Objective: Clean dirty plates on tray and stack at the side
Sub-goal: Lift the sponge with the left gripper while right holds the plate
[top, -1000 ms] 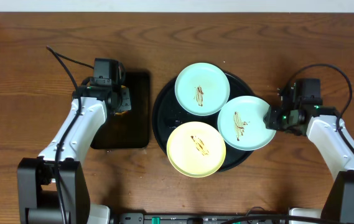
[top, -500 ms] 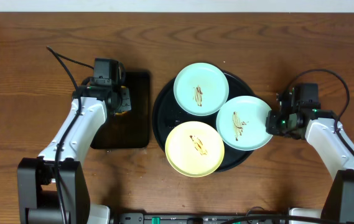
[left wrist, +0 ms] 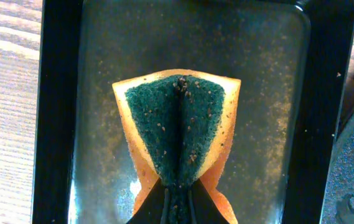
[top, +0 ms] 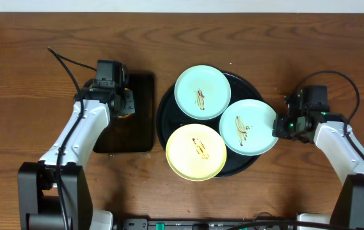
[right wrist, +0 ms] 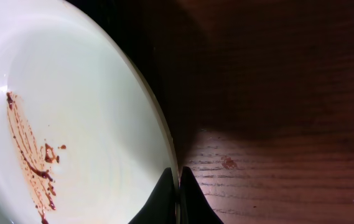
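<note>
The right claw (right wrist: 178,178), closed tight on the rim of the right mint plate (top: 247,126), has shoved it leftward on the tray (top: 167,112), carrying the far mint plate (top: 201,92) and yellow plate (top: 196,151) along. All three remain smeared, nothing wiped. The left claw (left wrist: 177,199) pinches the folded sponge (left wrist: 183,121) over the small tray (left wrist: 57,93), its fingertips largely cut off below frame.

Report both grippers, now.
Left gripper: closed, pinching the sponge.
Right gripper: closed on the rim of the plate.
</note>
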Tool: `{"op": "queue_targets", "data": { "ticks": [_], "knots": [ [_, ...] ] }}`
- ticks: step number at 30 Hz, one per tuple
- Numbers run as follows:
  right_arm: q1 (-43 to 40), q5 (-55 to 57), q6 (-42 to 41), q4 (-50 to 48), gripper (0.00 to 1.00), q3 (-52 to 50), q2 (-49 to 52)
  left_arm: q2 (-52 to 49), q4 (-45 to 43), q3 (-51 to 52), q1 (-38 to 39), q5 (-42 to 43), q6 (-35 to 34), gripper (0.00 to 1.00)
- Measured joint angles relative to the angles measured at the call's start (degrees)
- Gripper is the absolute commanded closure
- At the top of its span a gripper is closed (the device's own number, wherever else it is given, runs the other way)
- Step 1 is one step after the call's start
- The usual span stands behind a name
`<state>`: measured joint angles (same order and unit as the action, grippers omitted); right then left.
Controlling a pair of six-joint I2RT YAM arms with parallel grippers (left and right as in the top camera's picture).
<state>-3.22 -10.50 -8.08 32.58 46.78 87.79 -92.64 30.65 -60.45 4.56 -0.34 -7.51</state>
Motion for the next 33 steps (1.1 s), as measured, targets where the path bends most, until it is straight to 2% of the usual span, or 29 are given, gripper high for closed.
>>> {"op": "queue_targets", "data": {
  "ticks": [17,27,33],
  "knots": [
    [0.0,0.0,0.0,-0.02,0.99,-0.02,0.0,0.94,-2.64,0.0,0.0,0.0,0.02,0.93],
    [0.02,0.0,0.0,-0.04,0.99,-0.02,0.0,12.24,-8.87,0.0,0.0,-0.02,0.02,0.93],
    [0.0,0.0,0.0,-0.09,0.99,-0.02,0.0,13.94,-8.94,0.0,0.0,-0.02,0.02,0.92]
  ]
}}
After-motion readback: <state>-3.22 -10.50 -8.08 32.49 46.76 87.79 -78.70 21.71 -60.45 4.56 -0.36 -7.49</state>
